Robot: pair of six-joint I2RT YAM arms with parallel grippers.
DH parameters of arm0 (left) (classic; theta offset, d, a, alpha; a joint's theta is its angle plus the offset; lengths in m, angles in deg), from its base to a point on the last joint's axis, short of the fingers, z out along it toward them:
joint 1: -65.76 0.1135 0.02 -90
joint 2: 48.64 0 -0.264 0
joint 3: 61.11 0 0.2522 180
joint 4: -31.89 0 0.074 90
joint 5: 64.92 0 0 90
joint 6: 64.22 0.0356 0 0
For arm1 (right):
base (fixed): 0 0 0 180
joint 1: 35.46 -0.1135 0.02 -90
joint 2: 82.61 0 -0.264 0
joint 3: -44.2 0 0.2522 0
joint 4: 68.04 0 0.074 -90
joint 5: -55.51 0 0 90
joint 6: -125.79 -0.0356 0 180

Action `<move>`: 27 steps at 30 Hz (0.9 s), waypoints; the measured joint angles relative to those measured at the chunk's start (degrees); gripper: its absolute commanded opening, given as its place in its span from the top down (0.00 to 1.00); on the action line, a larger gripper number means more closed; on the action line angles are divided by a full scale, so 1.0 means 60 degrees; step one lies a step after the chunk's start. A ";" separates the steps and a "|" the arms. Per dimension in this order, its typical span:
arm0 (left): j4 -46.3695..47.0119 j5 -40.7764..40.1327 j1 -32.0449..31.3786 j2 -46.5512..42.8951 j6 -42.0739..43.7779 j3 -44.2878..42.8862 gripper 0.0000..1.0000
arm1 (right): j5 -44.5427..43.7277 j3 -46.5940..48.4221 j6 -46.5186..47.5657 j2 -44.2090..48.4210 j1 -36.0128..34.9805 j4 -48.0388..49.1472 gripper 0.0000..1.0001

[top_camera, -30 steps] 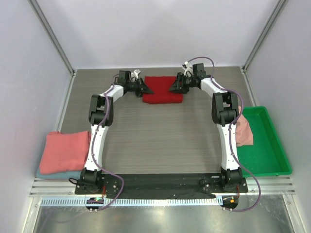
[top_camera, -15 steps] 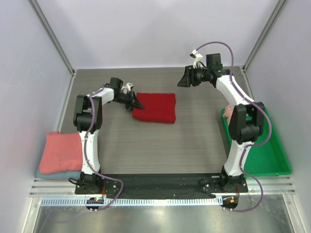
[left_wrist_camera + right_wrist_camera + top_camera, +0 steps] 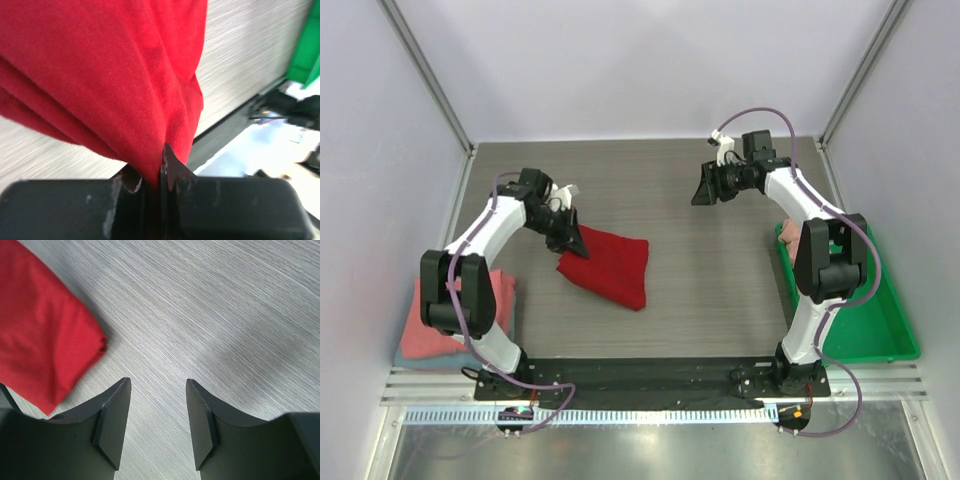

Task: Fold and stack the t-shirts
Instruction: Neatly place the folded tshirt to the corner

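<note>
Left claw (image 3: pixel 161 150) is clenched on a bunched edge of the folded deep red t-shirt (image 3: pixel 610 265), which is held up mid-left above the bench (image 3: pixel 720 290). Right claw (image 3: pixel 157 405) hangs released, empty. This looks like the stacking step; the next move calls for setting it squarely on the salmon-pink pile (image 3: pixel 425 325).

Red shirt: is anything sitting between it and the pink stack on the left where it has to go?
No loose object lies on the table between the red shirt and the pink stack. Only the left arm's own elbow overhangs the stack's right edge. The left gripper is shut on the shirt.
</note>
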 measured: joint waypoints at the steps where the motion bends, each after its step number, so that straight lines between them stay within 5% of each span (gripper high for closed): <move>1: -0.0193 -0.0211 0.0062 -0.0259 0.0244 0.0015 1.00 | 0.0000 0.0000 0.0018 0.0000 0.0000 -0.0007 0.46; 18: -0.3723 -0.3767 0.1592 -0.2856 0.4452 0.0011 1.00 | 0.0102 0.0000 0.0262 0.0000 0.0000 -0.0033 0.47; 27: -0.4178 -0.4834 0.1858 -0.5796 0.5278 0.1242 1.00 | 0.0233 0.0000 0.0299 -0.0091 -0.0109 -0.0026 0.48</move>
